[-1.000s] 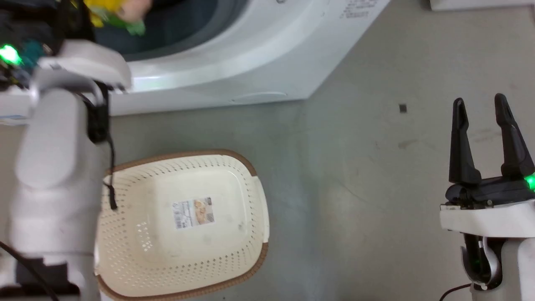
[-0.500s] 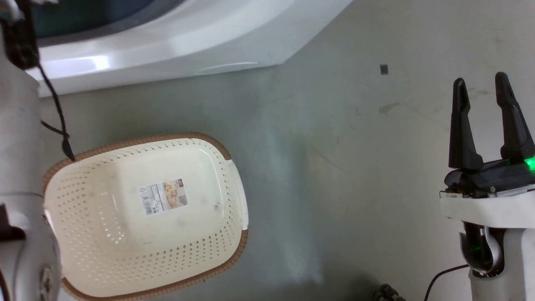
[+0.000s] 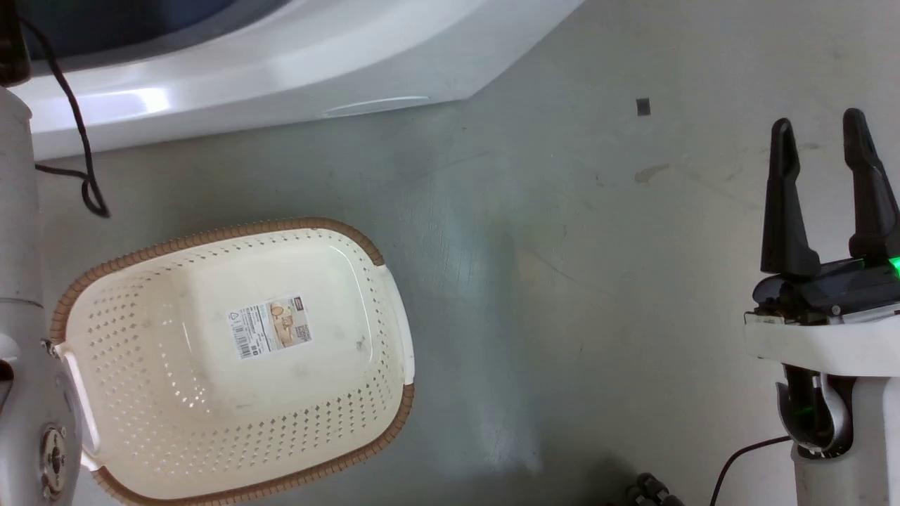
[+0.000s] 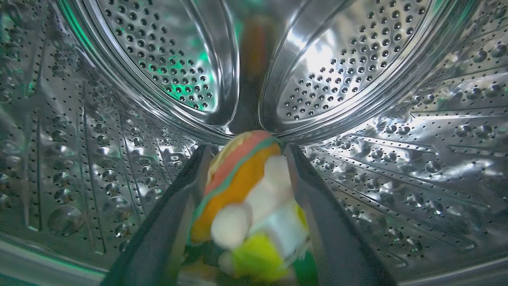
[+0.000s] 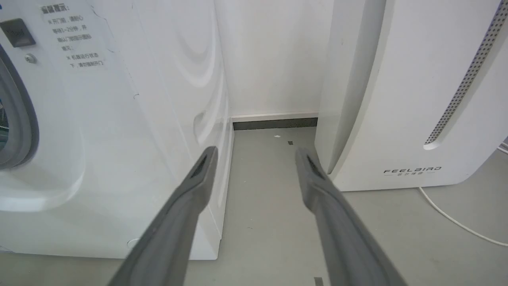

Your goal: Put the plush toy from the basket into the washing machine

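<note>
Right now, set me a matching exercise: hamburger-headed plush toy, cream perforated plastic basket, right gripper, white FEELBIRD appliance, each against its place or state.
1. hamburger-headed plush toy
2. cream perforated plastic basket
3. right gripper
4. white FEELBIRD appliance

A. open, holding nothing
B. stands beside the white washing machine
C. on the floor, paper label inside
D. between the open fingers of the left gripper inside the steel drum

Pairs: 1-D, 2-C, 3-A, 4-B
</note>
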Motion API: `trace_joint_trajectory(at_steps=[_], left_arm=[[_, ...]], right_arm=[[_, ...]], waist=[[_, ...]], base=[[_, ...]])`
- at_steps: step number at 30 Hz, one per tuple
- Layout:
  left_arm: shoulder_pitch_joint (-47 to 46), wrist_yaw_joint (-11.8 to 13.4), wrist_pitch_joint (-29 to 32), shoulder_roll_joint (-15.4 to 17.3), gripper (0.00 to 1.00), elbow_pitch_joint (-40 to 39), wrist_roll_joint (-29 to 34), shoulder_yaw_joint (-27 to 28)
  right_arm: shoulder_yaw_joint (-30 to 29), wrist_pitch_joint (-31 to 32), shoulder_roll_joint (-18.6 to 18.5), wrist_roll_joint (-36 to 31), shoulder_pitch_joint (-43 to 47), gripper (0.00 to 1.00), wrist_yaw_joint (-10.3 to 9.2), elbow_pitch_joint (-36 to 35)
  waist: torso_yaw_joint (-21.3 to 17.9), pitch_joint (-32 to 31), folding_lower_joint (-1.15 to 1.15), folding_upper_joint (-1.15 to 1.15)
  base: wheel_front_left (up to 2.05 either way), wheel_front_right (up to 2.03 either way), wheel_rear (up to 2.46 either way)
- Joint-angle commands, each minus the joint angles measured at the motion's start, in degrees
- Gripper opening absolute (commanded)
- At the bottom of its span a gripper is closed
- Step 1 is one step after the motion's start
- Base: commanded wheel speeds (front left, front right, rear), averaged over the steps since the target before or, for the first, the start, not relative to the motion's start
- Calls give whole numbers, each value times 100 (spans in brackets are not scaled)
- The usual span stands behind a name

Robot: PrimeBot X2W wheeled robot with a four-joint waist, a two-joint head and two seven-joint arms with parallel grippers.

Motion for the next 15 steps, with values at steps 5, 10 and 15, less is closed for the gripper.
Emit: trace_joint_trajectory(at_steps=[5,10,15], left_arm=[[155,7,-31,-73,100,96,-61,31],[495,-39,-31,-165,100,158,-100,33],[950,-38,-31,-358,100,42,-137,44]], right_arm=[[16,-26,-3,-41,-53,100,-5,51],[28,-26,-3,-104,25,100,-5,95],[10,-26,-3,-205,155,100,-5,133]], waist=[[65,-214,-1,0],[151,-490,-1,0],[302,-822,-1,0]], base=[[0,0,0],[0,0,0],[0,0,0]])
